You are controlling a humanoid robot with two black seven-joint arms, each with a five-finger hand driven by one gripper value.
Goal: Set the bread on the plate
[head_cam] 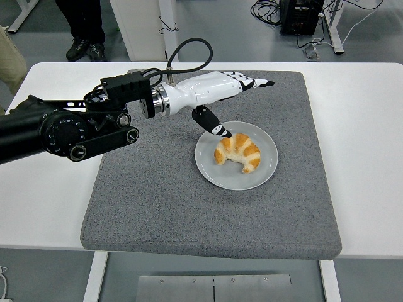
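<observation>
Nearest, the white desk (365,126) with its front edge across the bottom, topped by a grey mat (189,207) covering most of the middle. On the mat, right of centre, a pale grey plate (267,170). Resting inside the plate, a golden croissant-shaped bread (237,152), curved, ends pointing toward the near side, touched by nothing. Just beyond and left of the plate, raised above the mat, the left hand (217,94), white-shelled with black tips, fingers (261,83) stretched out straight and loose toward the right, thumb hanging down toward the plate's far-left rim, grasping nothing and clear of the bread. Behind the wrist, a black cable looping up, then the black left arm (56,129) running off to the left edge. Farthest back, on the floor past the desk, a person's dark legs and shoes (85,31), plus cables and a black box (301,16) at top right.
</observation>
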